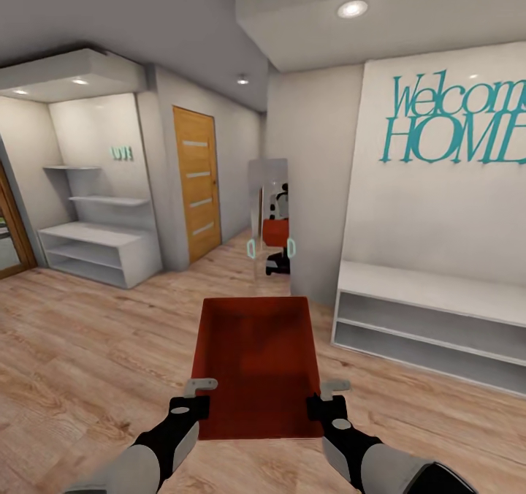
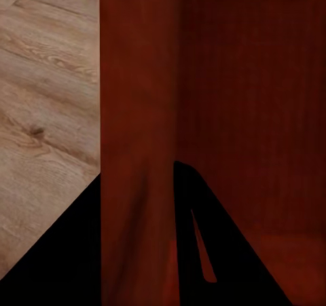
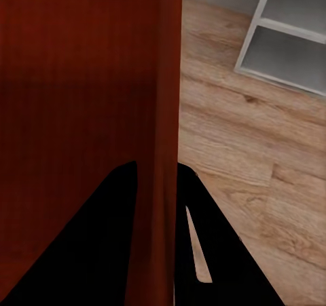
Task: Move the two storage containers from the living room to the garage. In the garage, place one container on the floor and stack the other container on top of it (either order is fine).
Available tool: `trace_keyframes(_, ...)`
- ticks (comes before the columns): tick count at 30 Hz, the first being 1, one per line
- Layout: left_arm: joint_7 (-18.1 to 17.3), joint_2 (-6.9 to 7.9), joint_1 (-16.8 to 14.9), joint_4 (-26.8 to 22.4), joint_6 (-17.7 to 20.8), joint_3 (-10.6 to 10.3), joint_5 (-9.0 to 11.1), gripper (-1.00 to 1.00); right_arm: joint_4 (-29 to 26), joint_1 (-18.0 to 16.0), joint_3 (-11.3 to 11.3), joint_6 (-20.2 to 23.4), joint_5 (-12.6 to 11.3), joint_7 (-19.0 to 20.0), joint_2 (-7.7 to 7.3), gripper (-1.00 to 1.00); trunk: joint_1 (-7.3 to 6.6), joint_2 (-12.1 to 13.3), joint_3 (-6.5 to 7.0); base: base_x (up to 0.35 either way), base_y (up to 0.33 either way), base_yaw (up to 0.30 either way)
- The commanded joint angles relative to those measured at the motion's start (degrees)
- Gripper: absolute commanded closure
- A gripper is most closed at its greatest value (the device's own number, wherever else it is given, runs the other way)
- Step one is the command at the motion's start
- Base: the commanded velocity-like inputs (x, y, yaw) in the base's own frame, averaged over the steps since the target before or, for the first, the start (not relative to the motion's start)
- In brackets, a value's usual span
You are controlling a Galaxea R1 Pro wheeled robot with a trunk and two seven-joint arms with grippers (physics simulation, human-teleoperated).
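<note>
The storage container [image 1: 257, 366], orange-red, open-top, was held up off the light wood floor [image 1: 80, 362], dead centre in front of the robot in the head view. Its long axis ran straight ahead, away from the trunk, w/ the short near edge closest to the body. Inside looked empty.

Both arms shared the load. Left gripper [image 1: 188, 405] sat on the container's left long wall near the near corner; right gripper [image 1: 329, 406] mirrored it on the right wall. Neither arm was nearer, the grip was symmetric. Left wrist view: the two dark fingers [image 2: 61, 252] straddled the red wall [image 2: 136, 116], one outside over the planks, one inside, pinching it. Right wrist view showed the same, fingers [image 3: 88, 245] either side of the wall [image 3: 163, 82], clamped on it. So each gripper was pressed onto a side wall, not spread.

Surroundings: entry hall, not garage. White low shelf unit [image 1: 431, 318] to the right under teal "Welcome HOME" lettering [image 1: 456, 121], another white shelving unit [image 1: 98, 249] at left, a wooden door [image 1: 196, 180] ahead-left. A tall mirror [image 1: 269, 220] straight ahead reflected the robot and the red bin.

Judgement: transit stage, one bin carried; the next move prob. means steering the base while keeping both walls pinched and the bin level.
</note>
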Motion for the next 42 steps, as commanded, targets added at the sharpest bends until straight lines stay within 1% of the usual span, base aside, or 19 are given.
trace_keyframes(1, 0.26, -0.19, -0.07, -0.96, 0.21, 3.26, -1.38, 1.00, 0.28, -0.03, -0.23, -0.48, -1.89, -0.56, 0.02, 1.00, 0.04, -0.05, -0.08, 0.321, 0.000, 0.000)
trace_keyframes(7, 0.24, -0.19, -0.07, -0.96, 0.21, 3.26, -1.38, 1.00, 0.28, -0.03, -0.23, -0.48, -1.89, -0.56, 0.04, 1.00, 0.04, -0.05, -0.08, 0.321, 0.000, 0.009)
trace_keyframes(12, 0.25, -0.18, -0.07, -0.96, 0.21, 3.25, -1.38, 1.00, 0.28, -0.03, -0.23, -0.48, -1.89, -0.51, -0.02, 1.00, 0.04, -0.05, -0.08, 0.321, 0.000, 0.127)
trace_keyframes(42, 0.26, -0.10, -0.07, -0.96, 0.21, 3.25, -1.38, 1.00, 0.28, -0.03, -0.23, -0.48, -1.89, -0.20, -0.03, 1.00, 0.04, -0.05, -0.08, 0.321, 0.000, 0.266)
